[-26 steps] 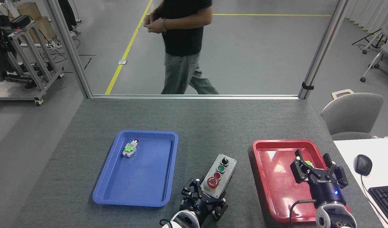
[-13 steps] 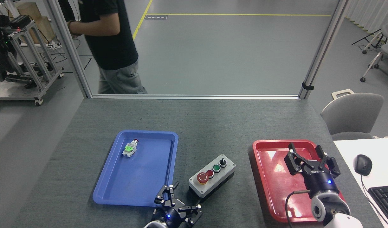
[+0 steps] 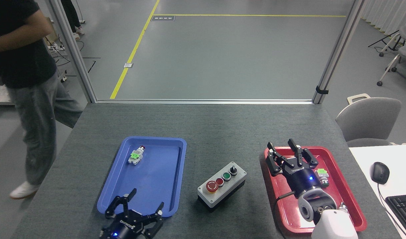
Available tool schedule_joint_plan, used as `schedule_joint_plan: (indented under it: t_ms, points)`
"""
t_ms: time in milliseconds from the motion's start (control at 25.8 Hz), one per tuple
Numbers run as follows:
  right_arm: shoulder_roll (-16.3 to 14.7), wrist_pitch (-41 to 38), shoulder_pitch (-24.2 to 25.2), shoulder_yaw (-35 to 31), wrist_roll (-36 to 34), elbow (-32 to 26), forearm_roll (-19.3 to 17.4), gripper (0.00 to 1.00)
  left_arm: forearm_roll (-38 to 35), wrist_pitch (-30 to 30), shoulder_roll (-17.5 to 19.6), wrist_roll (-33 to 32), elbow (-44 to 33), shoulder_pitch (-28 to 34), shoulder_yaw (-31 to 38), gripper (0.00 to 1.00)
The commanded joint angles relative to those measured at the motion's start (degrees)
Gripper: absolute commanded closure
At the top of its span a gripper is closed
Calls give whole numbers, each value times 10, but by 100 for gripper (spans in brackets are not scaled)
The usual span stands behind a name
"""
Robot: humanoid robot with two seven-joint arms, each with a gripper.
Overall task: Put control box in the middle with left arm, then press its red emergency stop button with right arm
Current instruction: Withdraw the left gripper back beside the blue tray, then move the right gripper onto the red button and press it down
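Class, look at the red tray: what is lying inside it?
Inside the red tray lies a small switch with a green tag, beside the right gripper, which hovers over it. The arm covers part of the tray floor.

The dark grey felt bench (image 3: 209, 129) carries three things. A blue tray (image 3: 150, 189) lies just beyond the left hand (image 3: 136, 212). A red tray (image 3: 335, 166) lies beneath the right hand (image 3: 289, 156). The control box (image 3: 222, 186) sits on bare felt between the two hands, turned at a slant.
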Motion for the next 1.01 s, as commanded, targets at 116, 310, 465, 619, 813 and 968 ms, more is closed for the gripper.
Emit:
schedule_joint_plan:
  t_ms: [116, 310, 465, 619, 813, 968]
  points:
    - [-3, -86, 0, 61, 4, 0, 1, 100, 108, -46, -3, 0, -10, -30, 162, 1]
    - [-1, -172, 3, 77, 9, 8, 8, 100, 195, -28, -4, -10, 26, -88, 195, 1]
    - [2, -176, -2, 112, 47, 19, 8, 100, 195, 40, -9, -9, 35, -109, 192, 1]
    - [27, -171, -5, 115, 86, 51, 7, 100, 196, 40, -16, -9, 39, -110, 189, 1]
    - [45, -167, -23, 118, 86, 75, 8, 100, 196, -5, -20, 1, 62, -105, 191, 1]
    - [55, -167, -25, 118, 86, 76, 7, 100, 195, -7, -22, -4, 62, -109, 193, 1]
